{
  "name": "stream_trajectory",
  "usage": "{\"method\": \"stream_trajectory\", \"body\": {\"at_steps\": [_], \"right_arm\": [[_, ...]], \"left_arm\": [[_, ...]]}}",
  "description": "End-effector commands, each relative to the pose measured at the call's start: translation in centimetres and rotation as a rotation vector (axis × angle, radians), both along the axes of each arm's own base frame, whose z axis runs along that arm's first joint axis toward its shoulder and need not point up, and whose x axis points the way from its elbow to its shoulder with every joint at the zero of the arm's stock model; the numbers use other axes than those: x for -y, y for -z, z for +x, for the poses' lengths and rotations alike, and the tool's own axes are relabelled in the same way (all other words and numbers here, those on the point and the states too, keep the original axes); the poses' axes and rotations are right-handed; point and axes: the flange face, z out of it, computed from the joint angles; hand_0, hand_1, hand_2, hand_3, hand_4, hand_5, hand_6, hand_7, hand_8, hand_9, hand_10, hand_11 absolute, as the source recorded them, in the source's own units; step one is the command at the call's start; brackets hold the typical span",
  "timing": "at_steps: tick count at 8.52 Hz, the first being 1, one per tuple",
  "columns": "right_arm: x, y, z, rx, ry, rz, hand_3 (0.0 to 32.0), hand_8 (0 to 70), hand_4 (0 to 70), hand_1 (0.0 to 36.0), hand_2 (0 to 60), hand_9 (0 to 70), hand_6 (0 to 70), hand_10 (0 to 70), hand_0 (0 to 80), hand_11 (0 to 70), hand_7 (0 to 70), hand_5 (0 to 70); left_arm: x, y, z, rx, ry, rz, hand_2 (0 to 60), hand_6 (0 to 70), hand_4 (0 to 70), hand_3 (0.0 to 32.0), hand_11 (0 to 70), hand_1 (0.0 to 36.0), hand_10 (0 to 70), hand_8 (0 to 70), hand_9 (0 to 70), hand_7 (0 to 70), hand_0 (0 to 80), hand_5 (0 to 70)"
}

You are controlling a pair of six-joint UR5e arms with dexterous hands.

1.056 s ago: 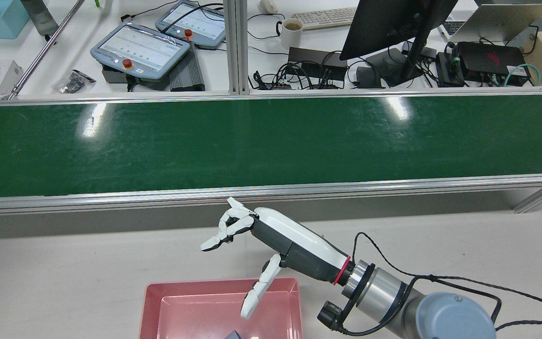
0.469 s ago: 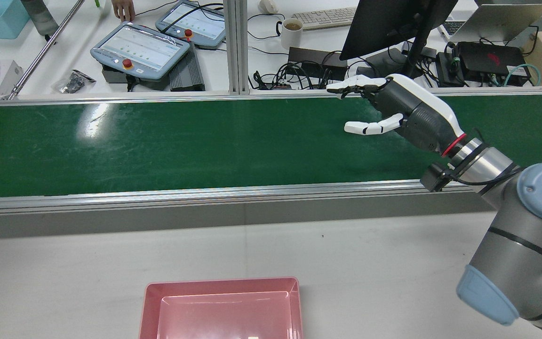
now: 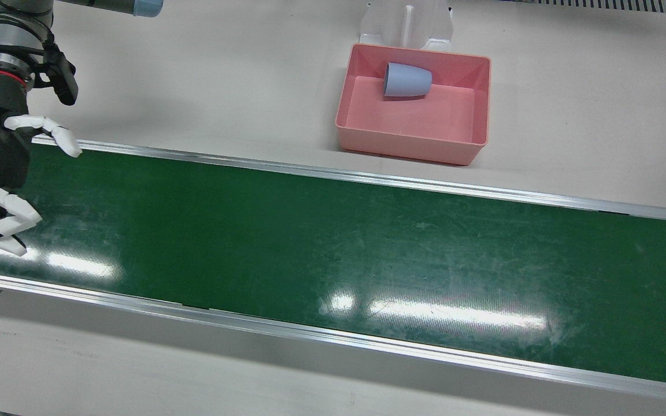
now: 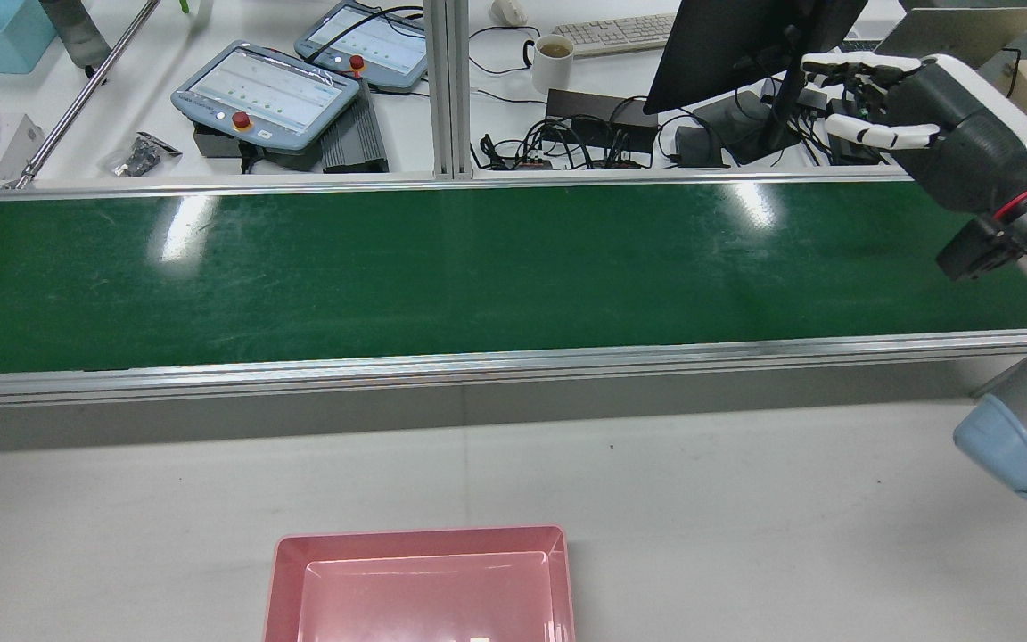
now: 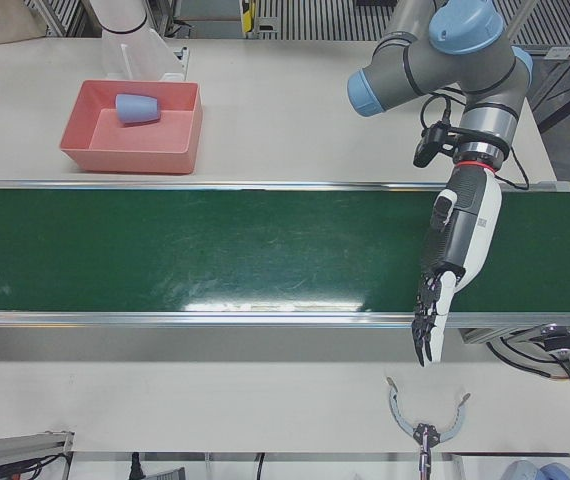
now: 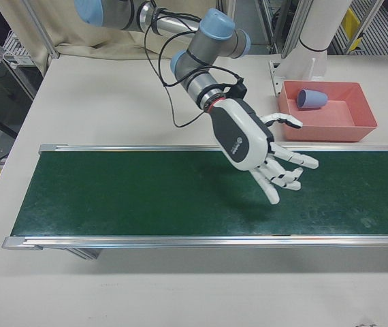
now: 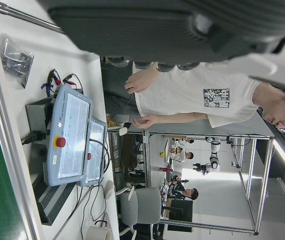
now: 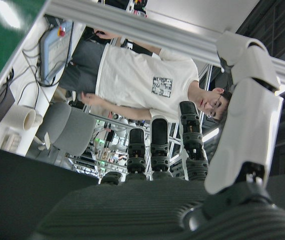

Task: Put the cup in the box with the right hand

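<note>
The cup (image 3: 406,80) lies on its side inside the pink box (image 3: 481,104), while the right hand (image 6: 265,151) hovers empty, fingers spread, above the green belt (image 3: 333,242), at the box's eight o'clock in the right-front view.

Pale blue-grey cup (image 3: 406,80) in pink box (image 3: 413,144), beside dark green belt (image 3: 333,242); right hand (image 6: 265,153) white/dark grey, approx.
</note>
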Motion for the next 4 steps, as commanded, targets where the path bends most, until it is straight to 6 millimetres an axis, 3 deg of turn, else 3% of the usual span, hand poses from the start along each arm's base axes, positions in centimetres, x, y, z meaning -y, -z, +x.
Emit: {"method": "stream_trajectory", "body": {"at_steps": [1,2,3,4], "right_arm": [[2.3,-8.5,8.3,-0.005,-0.102,-0.093,0.0,12.4,14.9,18.6,22.8,24.9,12.0,0.0,51.9,2.0,49.4,7.2],[2.7,-12.7,10.5,0.029,-0.133,-0.125,0.0,12.5,15.2,17.9,22.1,25.2,12.2,0.0,51.4,0.9,51.1,6.9],[1.1,-16.2,12.6,0.014,-0.167,-0.184,0.0,12.7,4.0,26.3,56.0,25.7,12.2,0.0,47.0,0.2,51.9,6.9],[0.5,-18.3,14.7,0.005,-0.206,-0.218,0.0,13.1,0.0,29.6,60.0,26.2,12.3,0.0,45.6,0.9,51.8,6.9]], "left_arm": [[0.0,0.1,0.0,0.0,-0.001,0.0,0.0,0.0,0.0,0.0,0.0,0.0,0.0,0.0,0.0,0.0,0.0,0.0],[0.0,0.1,0.0,0.0,-0.001,0.0,0.0,0.0,0.0,0.0,0.0,0.0,0.0,0.0,0.0,0.0,0.0,0.0],[0.0,0.1,0.0,0.0,-0.001,0.002,0.0,0.0,0.0,0.0,0.0,0.0,0.0,0.0,0.0,0.0,0.0,0.0],[0.0,0.1,0.0,0.0,-0.001,0.001,0.0,0.0,0.0,0.0,0.0,0.0,0.0,0.0,0.0,0.0,0.0,0.0]]}}
